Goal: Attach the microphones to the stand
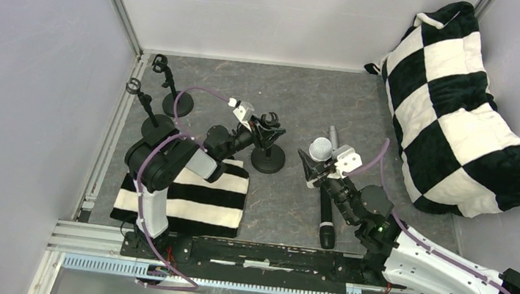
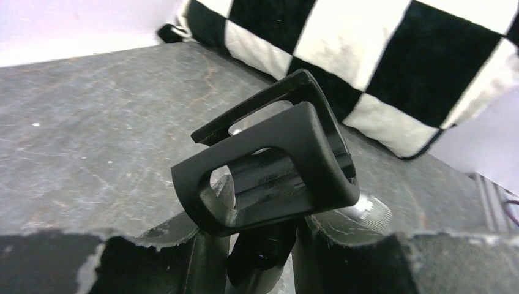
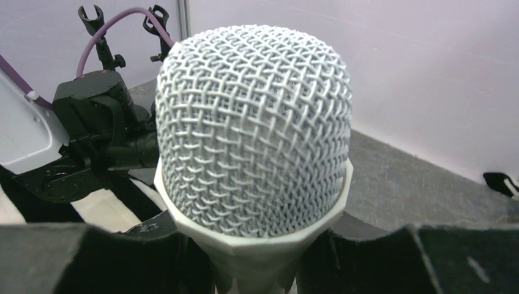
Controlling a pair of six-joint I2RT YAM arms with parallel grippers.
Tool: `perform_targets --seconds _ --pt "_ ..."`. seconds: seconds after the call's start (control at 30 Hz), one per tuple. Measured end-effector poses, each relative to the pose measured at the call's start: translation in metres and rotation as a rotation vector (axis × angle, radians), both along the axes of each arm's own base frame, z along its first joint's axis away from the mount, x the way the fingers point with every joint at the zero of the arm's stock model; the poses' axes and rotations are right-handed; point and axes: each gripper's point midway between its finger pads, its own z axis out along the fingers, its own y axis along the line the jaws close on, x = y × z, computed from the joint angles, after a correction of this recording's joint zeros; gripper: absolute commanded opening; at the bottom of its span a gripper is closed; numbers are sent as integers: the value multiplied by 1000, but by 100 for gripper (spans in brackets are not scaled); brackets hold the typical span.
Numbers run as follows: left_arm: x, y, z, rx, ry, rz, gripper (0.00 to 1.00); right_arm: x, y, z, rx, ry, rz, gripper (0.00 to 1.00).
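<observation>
Nothing readable in any view: no text, label, brand mark or number is legible on the white microphone (image 3: pixel 254 131), the stand clip (image 2: pixel 269 162) or the checkered cushion (image 1: pixel 461 111). The black microphone (image 1: pixel 325 225) lying on the surface (image 1: pixel 288 202) is too small in the top view to tell whether it carries any marking.
</observation>
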Motion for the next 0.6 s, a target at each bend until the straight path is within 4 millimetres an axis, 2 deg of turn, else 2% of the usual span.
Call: perform_targets --seconds 0.2,0.37,0.5,0.6 --pt "-24 -4 1 -27 34 -100 2 11 8 17 5 -106 30 0" --pt "-34 -4 1 -37 55 -138 2 20 19 27 5 -189 93 0" --pt "-37 -5 1 -40 63 -155 2 24 40 26 -30 -229 174 0" --pt "-38 -6 1 -45 72 -160 2 25 57 37 -49 -275 231 0"
